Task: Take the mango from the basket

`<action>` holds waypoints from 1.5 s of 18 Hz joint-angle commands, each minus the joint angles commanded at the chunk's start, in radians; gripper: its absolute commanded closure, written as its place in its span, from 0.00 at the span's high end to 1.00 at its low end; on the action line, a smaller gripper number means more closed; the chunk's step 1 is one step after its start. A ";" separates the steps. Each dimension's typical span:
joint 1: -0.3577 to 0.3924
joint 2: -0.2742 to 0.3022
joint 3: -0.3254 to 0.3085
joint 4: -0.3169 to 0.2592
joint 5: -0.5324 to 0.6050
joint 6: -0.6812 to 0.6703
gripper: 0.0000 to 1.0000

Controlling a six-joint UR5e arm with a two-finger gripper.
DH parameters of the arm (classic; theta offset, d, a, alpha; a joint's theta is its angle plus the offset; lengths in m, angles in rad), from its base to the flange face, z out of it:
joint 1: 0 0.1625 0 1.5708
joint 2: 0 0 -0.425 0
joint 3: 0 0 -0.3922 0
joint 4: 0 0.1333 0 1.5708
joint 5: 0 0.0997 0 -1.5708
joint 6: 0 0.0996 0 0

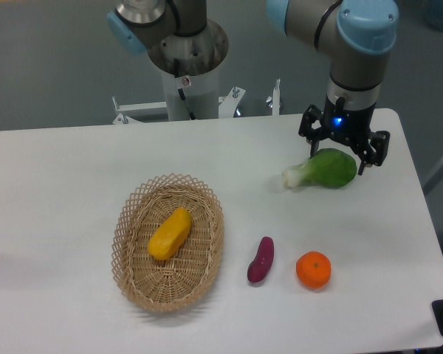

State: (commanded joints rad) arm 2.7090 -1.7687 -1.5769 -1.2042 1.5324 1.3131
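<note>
The mango (pixel 170 233), a smooth oblong yellow-orange fruit, lies tilted in the middle of the oval wicker basket (pixel 133 214) at the table's front left. My gripper (pixel 344 151) hangs far to the right at the back of the table, high above a green leafy vegetable (pixel 325 169). Its dark fingers (pixel 380 151) are spread and it holds nothing. The gripper is well apart from the basket and the mango.
A purple sweet potato (pixel 261 259) lies right of the basket. A round orange citrus (pixel 313 269) sits beside it. The robot base (pixel 186 66) stands behind the table's back edge. The table's right edge is near the gripper.
</note>
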 joint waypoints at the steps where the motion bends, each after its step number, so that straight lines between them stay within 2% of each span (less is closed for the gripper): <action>1: 0.000 0.002 -0.015 0.003 -0.003 -0.003 1.00; 8: -0.003 0.000 -0.046 0.014 0.000 -0.012 1.00; 12: -0.018 0.008 -0.083 0.023 -0.008 -0.129 1.00; 17: -0.145 0.006 -0.118 0.032 -0.011 -0.368 1.00; 20: -0.248 -0.008 -0.124 0.098 -0.011 -0.460 1.00; 23: -0.331 -0.020 -0.136 0.121 -0.003 -0.494 1.00; 27: -0.393 -0.018 -0.184 0.126 -0.003 -0.497 1.00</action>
State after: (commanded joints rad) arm 2.3165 -1.7871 -1.7609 -1.0784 1.5294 0.8161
